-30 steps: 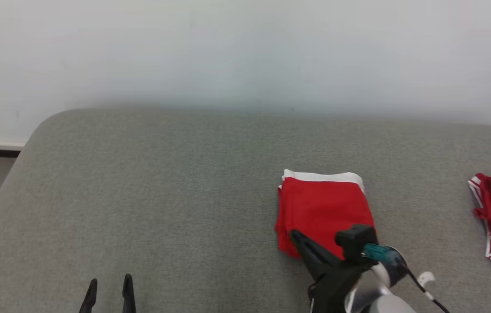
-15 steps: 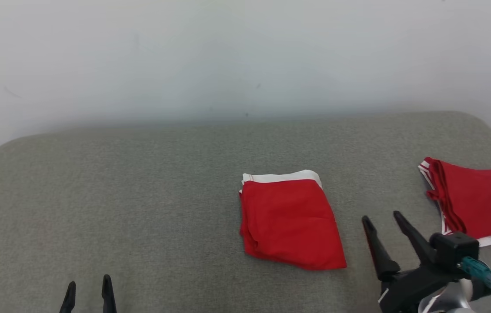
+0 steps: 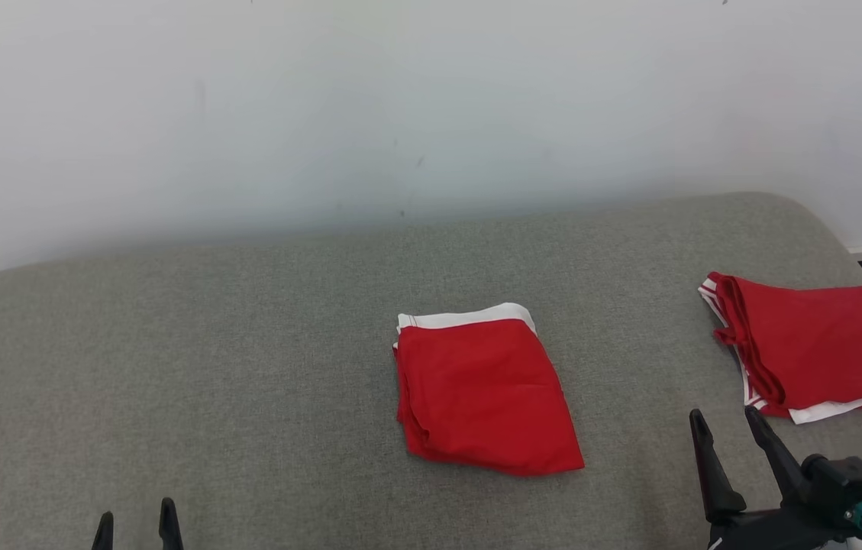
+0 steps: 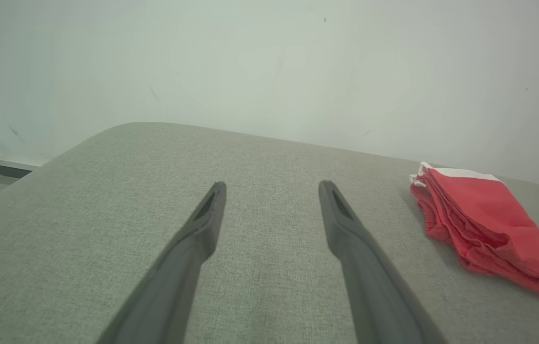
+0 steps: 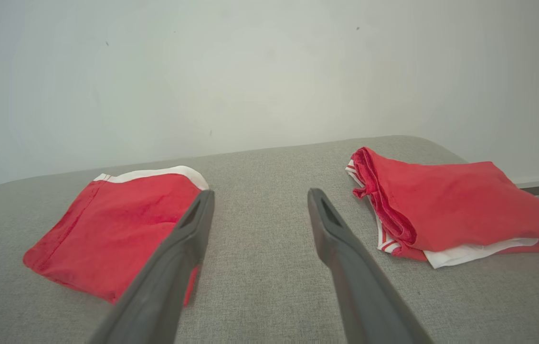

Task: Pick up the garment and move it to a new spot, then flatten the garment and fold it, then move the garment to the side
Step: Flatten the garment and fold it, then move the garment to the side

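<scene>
A pale, plain wall (image 3: 431, 92) stands behind the far edge of the work area and takes up the upper part of the head view.

Below it lies the tabletop (image 3: 209, 367), grey, fabric-covered and with rounded far corners.

The second garment (image 3: 820, 344) is red with white striped trim. It lies loosely folded against the right edge of the tabletop, near the far right corner, with a white band showing along its near side.

The folded garment (image 3: 480, 393), the task's piece, is red with a white band along its far side. It rests flat as a compact rectangle about midway between the left and right edges, nearer the near edge than the far one. Nothing touches it, and it lies well apart from the second garment.

The right claw (image 3: 724, 416) is at the near edge toward the right corner. Its two dark fingers are spread and released, with nothing between them. In the right wrist view they point at the bare strip of tabletop between the two garments. The left finger there overlaps the corner of the folded garment in the picture, but no contact can be seen.

The left claw (image 3: 135, 516) is at the near edge toward the left corner. Its fingers are likewise parted and empty, over bare fabric well to the left of the folded garment.
</scene>
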Available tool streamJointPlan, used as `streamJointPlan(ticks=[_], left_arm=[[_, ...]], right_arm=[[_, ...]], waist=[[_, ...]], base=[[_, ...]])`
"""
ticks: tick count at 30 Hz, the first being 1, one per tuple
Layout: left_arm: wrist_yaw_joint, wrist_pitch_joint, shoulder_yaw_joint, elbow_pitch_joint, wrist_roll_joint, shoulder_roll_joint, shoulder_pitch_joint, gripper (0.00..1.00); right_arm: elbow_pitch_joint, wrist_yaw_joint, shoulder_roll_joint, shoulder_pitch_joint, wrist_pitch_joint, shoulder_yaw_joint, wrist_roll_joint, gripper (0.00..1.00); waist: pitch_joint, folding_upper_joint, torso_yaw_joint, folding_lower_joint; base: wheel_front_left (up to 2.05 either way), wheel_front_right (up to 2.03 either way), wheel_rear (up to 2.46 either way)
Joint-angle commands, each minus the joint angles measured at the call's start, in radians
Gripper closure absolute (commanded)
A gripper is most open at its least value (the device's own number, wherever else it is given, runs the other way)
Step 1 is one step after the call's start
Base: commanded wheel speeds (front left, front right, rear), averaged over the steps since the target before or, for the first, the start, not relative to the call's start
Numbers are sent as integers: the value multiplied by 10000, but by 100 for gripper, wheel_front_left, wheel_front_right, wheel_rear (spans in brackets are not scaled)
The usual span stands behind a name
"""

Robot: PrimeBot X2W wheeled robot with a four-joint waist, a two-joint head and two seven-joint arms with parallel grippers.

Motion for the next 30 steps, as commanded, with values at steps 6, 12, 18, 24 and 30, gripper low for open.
streamJointPlan(ticks=[6, 12, 18, 24, 30], left_arm=[[-122, -29, 230, 309, 242, -10, 213, 0], [-225, -29, 326, 511, 348, -10, 254, 0], [-267, -29, 396, 604, 428, -10, 286, 0], [-315, -29, 416, 583, 444, -10, 284, 0], [-300, -29, 312, 559, 355, -10, 325, 0]], right_arm=[[580, -29, 32, -5, -477, 213, 175, 0], [1109, -29, 15, -29, -765, 375, 237, 0], [1352, -29, 35, -200, -874, 563, 271, 0], [1488, -29, 25, -288, -962, 640, 269, 0], [1632, -29, 126, -361, -976, 672, 261, 0]], waist=[[-114, 0, -22, 0], [-239, 0, 59, 0], [-325, 0, 59, 0], [-330, 0, 46, 0], [-280, 0, 8, 0]], base=[[0, 0, 0], [0, 0, 0], [0, 0, 0], [0, 0, 0], [0, 0, 0]])
